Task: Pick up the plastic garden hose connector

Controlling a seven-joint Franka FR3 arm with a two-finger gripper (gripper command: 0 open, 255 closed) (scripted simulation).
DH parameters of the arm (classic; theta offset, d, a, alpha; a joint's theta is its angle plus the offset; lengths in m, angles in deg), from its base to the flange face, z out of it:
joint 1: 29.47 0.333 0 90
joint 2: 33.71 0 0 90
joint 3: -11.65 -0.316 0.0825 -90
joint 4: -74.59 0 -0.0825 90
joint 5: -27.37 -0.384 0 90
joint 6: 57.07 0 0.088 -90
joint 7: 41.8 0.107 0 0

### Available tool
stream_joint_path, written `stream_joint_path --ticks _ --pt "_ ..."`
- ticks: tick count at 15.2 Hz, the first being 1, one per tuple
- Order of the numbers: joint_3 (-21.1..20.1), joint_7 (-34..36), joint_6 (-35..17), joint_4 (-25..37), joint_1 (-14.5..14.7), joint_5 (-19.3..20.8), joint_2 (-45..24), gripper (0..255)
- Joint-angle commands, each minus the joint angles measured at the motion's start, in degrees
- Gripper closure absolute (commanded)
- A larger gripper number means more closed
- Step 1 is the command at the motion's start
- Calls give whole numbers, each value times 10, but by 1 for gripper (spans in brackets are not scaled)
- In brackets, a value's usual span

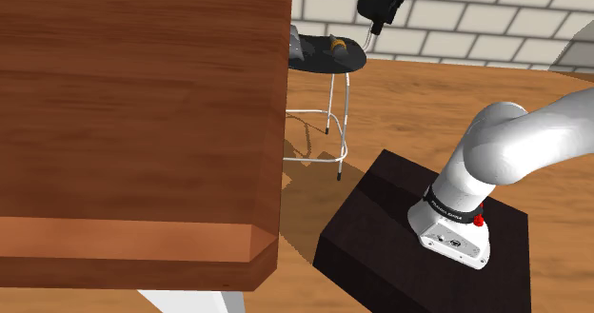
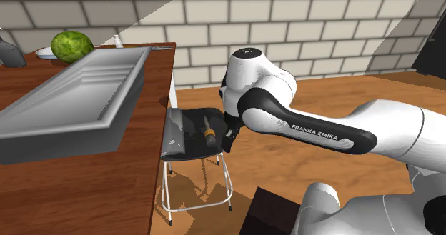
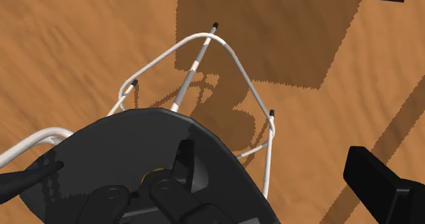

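— Where is the hose connector (image 2: pixel 208 132)?

— On the stool (image 2: pixel 182 144), the one with the black seat and thin white legs. It's a dark piece with an orange-yellow band, lying flat on the seat, towards the side nearest the arm.

— And the stool itself?

— It's on the wooden floor (image 1: pixel 428 102), just beside the edge of the wooden bench (image 1: pixel 143 92), between that and the dark stand (image 1: pixel 381 235). There's a grey sink (image 2: pixel 71 105) standing on the bench, and a green melon (image 2: pixel 71 46) behind it, by the brick wall.

— What about the tool (image 3: pixel 204 165)?

— It hangs close over the seat, pointing down at it. Its two black fingers (image 3: pixel 381 185) are spread wide (the wrist view makes that plain), and there's nothing clasped between them. The connector sits to one side of the gap, and neither finger touches it.

— How near is it?

— Near, though I can't tell whether a fingertip meets the seat.
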Motion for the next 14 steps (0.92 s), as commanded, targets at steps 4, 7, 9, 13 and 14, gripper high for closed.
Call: stream_joint_path --ticks 4,7,9,13,14 --pt "-5 67 -31 31 -25 -10 -68 0" --pt "-7 131 -57 67 -49 -17 -135 0" --pt "-6 173 -70 93 -63 -22 -178 0" --pt "0 253 -90 150 -90 -30 -261 0" --pt "3 272 -93 165 -96 -32 -281 0"
